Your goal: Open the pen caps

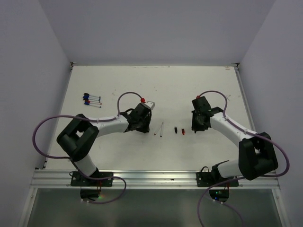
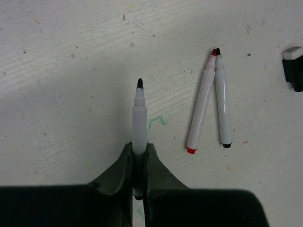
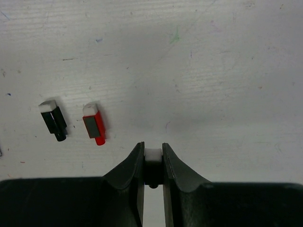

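Jutting from left gripper (image 2: 139,148): uncapped pen (image 2: 139,116)

Three uncapped pens (image 2: 139,118): one held, two lying left of the red cap (image 3: 94,125). Three separate caps: red cap, black cap (image 3: 53,120) just left of it, third cap (image 3: 152,158) held right of it. Capped pens (image 1: 92,99) bunched far left of the red cap, count unclear.

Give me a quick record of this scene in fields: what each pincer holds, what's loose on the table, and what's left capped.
left pincer: shut on uncapped held pen, black tip
right pincer: shut on small cap, white end showing
loose pens: red-tipped pen and black-tipped pen, uncapped, side by side
loose caps: black cap, red cap, lying apart
remaining: pen cluster far left, apparently capped
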You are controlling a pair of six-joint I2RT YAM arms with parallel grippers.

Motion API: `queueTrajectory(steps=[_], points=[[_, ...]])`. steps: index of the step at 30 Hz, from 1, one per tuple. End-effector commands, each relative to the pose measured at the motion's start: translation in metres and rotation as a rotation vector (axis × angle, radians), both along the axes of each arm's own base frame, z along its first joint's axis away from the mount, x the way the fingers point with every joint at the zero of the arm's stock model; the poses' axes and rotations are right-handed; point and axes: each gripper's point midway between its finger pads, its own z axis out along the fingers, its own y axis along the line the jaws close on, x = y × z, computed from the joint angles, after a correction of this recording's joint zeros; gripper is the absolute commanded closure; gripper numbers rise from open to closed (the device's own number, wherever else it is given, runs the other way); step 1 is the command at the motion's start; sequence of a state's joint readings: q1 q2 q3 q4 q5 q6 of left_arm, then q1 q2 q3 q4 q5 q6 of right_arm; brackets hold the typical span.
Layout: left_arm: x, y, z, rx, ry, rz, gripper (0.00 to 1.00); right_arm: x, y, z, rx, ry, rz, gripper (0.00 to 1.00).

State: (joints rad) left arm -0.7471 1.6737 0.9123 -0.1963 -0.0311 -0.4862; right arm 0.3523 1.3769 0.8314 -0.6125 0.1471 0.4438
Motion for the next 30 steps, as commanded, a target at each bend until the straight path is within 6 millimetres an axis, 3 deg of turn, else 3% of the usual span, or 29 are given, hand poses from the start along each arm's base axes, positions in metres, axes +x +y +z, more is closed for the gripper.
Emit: queueTrajectory(steps=[1, 12, 15, 30], points=[[0.006, -0.017, 0.004, -0.065, -0.022, -0.046, 1.0, 0.01, 0.001, -0.004, -0.008, -0.036, -0.001, 1.0], [0.0, -0.037, -0.012, -0.074, 0.016, -0.085, 1.0, 0.022, 0.016, -0.03, -0.005, -0.027, 0.027, 1.0], [0.001, -0.041, -0.018, -0.061, 0.036, -0.08, 0.95, 0.025, 0.019, -0.032, -0.002, -0.034, 0.032, 1.0], [-0.017, -0.026, -0.044, 0.037, 0.095, -0.003, 0.77, 0.03, 0.025, -0.034, 0.004, -0.046, 0.053, 0.92]])
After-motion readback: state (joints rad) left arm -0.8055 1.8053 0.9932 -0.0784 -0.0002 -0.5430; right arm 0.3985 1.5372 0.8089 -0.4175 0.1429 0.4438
